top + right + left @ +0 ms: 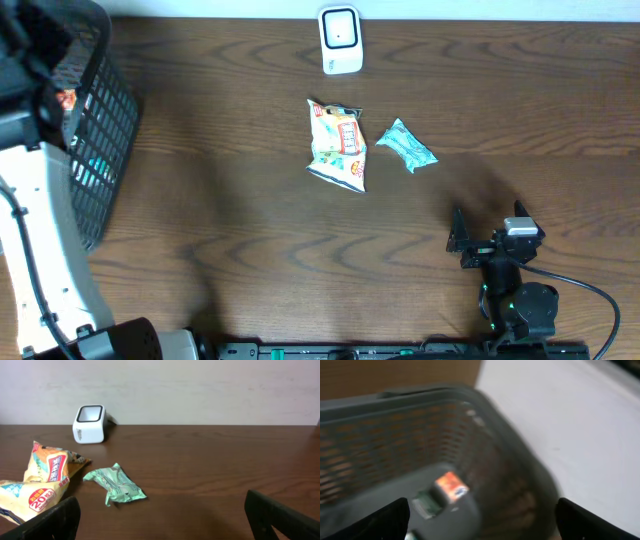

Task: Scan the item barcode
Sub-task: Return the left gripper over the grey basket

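Observation:
A white barcode scanner (340, 40) stands at the table's far edge, also seen as the scanner (90, 424) in the right wrist view. A yellow-orange snack bag (337, 146) and a small green packet (405, 146) lie side by side mid-table. My right gripper (488, 222) rests open near the front right, and the green packet (116, 485) and snack bag (40, 485) lie ahead of it, to its left. My left gripper (482, 525) hangs open over the black mesh basket (380, 435), nothing between its fingers. The view is blurred. An orange packet (451, 485) lies inside.
The basket (105, 130) stands at the table's far left corner, with the white left arm (35, 230) running along the left edge. A small green item (425, 502) lies beside the orange packet in the basket. Bare dark wood lies in front of the right gripper.

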You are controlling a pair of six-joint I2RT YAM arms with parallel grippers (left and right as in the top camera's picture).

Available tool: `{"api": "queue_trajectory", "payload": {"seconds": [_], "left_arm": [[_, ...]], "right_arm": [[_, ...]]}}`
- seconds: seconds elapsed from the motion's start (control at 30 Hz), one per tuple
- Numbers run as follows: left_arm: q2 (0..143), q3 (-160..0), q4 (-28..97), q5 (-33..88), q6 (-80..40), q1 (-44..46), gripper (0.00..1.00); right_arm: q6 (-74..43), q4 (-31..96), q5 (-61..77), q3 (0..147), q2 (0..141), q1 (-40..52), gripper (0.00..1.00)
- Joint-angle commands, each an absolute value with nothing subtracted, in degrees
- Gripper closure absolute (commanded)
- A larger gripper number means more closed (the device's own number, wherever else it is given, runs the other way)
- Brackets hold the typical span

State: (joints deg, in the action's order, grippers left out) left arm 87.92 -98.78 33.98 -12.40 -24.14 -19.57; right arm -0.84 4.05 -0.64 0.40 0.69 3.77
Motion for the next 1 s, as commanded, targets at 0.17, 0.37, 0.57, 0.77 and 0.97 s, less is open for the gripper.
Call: {"api": "queue_trajectory", "payload": {"seconds": [0.17, 0.37, 0.57, 0.77, 0.97], "left_arm": [[89.56, -99.29, 39.46, -13.15, -23.73, -28.64, 0.09], [92.86, -97.71, 40.29, -13.13, -22.33, -32.53, 0.09], [97.38, -97.71, 40.93, -13.13, -22.33, -33.17, 0.09], [100.68, -97.71, 40.91, -13.1, -22.33, -33.15, 0.09], [102.1, -97.71, 40.93, -13.08, -22.35, -33.15, 0.09]], "right_arm": [[-1.02, 4.29, -0.49, 0.32, 0.36, 3.4, 0.01], [-1.02, 4.29, -0.49, 0.32, 0.36, 3.4, 0.01], [-1.02, 4.29, -0.49, 0.32, 0.36, 3.4, 0.01], [-1.02, 4.29, -0.47, 0.32, 0.36, 3.4, 0.01], [-1.02, 4.29, -0.47, 0.32, 0.36, 3.4, 0.01]]}}
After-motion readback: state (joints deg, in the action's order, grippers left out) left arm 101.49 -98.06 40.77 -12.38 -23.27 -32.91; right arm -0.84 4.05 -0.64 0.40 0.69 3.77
